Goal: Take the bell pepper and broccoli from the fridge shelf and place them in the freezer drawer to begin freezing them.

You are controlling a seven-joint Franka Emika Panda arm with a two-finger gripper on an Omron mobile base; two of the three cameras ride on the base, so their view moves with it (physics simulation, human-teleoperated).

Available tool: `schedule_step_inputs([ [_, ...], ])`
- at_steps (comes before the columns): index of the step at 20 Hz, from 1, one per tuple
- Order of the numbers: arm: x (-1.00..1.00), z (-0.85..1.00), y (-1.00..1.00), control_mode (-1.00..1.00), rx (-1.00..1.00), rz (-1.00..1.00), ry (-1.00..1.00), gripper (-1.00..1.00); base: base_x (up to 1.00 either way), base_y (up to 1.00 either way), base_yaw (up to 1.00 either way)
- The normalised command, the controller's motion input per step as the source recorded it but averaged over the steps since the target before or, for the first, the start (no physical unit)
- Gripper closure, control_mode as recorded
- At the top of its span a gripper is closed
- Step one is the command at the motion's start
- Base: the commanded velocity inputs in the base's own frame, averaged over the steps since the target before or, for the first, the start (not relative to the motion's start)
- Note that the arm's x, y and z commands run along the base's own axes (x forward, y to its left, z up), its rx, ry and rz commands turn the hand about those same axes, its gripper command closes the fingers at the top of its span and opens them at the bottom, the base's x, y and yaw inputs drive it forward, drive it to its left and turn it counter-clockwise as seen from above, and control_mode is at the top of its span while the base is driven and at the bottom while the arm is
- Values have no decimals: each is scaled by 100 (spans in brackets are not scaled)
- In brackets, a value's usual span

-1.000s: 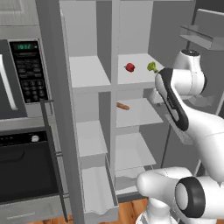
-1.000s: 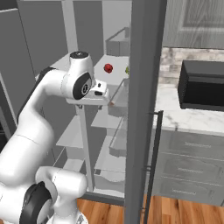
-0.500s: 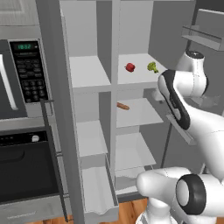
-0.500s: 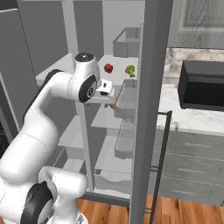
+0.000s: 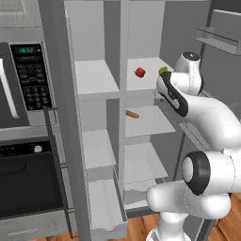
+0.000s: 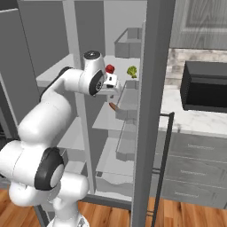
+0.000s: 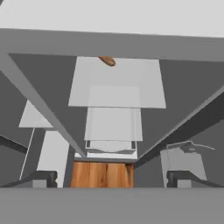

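Note:
The red bell pepper (image 5: 140, 72) (image 6: 109, 68) and the yellow-green broccoli (image 5: 163, 70) (image 6: 132, 71) lie side by side on the fridge shelf (image 5: 147, 84), the top board of the wider column. My gripper (image 6: 114, 90) (image 7: 111, 178) hangs just in front of and slightly below that shelf's front edge, close to the pepper. It points down, open, with nothing between its fingertips (image 7: 43, 177). The freezer drawer (image 5: 106, 207) stands pulled out at the bottom of the narrower column; in the hand view it is the long white bin (image 7: 52, 155) at lower left.
A brown stick-shaped food (image 5: 132, 114) (image 6: 113, 106) (image 7: 107, 61) lies on the shelf below. A wider, shorter white drawer (image 7: 111, 144) sits closed at the bottom. The open fridge doors (image 5: 56, 141) (image 6: 148, 133) flank the arm. A microwave (image 5: 28, 80) sits to the left.
The hand has moved toward the fridge and slightly up, ending closer to the pepper. The jaws stay wide apart. Pepper and broccoli have not moved.

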Motion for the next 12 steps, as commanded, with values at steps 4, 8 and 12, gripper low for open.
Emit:
schedule_step_inputs([
  [4, 59, 44, 0, -100, -2, 0, -1, -100, 0, 0, 0],
  [8, 65, 42, 4, -100, -4, -1, -2, -100, 0, 0, 0],
  [12, 77, 11, -1, -100, 0, -1, 1, -100, 0, 0, 0],
])
